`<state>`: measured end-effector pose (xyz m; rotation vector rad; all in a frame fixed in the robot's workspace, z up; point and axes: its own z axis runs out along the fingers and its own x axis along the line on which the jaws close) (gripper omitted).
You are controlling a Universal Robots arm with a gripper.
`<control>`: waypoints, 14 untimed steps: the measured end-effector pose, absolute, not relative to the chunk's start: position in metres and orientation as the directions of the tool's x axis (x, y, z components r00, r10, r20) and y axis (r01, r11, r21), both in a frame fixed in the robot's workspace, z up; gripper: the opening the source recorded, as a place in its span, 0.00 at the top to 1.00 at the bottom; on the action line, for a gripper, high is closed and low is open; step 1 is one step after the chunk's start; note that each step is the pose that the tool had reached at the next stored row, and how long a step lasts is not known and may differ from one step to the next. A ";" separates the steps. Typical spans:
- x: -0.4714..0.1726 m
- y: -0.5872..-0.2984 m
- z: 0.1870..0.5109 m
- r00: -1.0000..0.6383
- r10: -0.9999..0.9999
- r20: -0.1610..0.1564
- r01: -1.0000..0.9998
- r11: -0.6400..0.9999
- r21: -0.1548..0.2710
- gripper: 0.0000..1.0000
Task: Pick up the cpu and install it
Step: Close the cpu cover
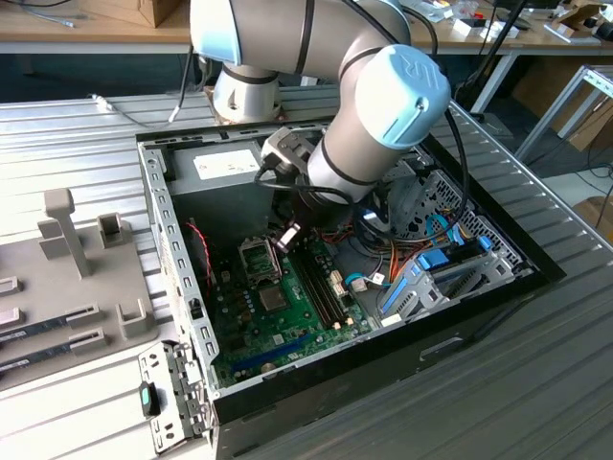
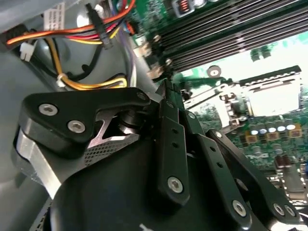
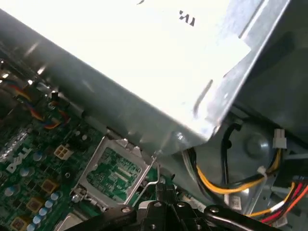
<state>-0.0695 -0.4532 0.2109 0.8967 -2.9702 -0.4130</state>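
While fingers [image 2: 172, 134] meet beside socket [image 3: 113, 175], no cpu held

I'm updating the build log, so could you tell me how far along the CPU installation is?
Done: the gripper is inside the open computer case, close above the socket. In hand: it carries no cpu. Left: in the first wrist view the socket shows a green contact field inside its metal frame, so seating looks not yet done.
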 end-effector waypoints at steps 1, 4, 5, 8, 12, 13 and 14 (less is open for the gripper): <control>-0.069 -0.449 0.211 -0.835 -0.547 -0.065 -0.544 0.800 0.256 0.89; -0.069 -0.441 0.210 -0.827 -0.559 -0.069 -0.555 0.789 0.261 0.89; -0.069 -0.441 0.210 -0.824 -0.562 -0.071 -0.559 0.787 0.263 0.89; -0.070 -0.441 0.208 -0.820 -0.568 -0.074 -0.565 0.780 0.268 0.89; -0.071 -0.441 0.205 -0.816 -0.573 -0.083 -0.570 0.772 0.280 0.89; -0.071 -0.441 0.204 -0.815 -0.573 -0.084 -0.571 0.771 0.282 0.89; -0.071 -0.441 0.203 -0.814 -0.574 -0.085 -0.572 0.770 0.283 0.89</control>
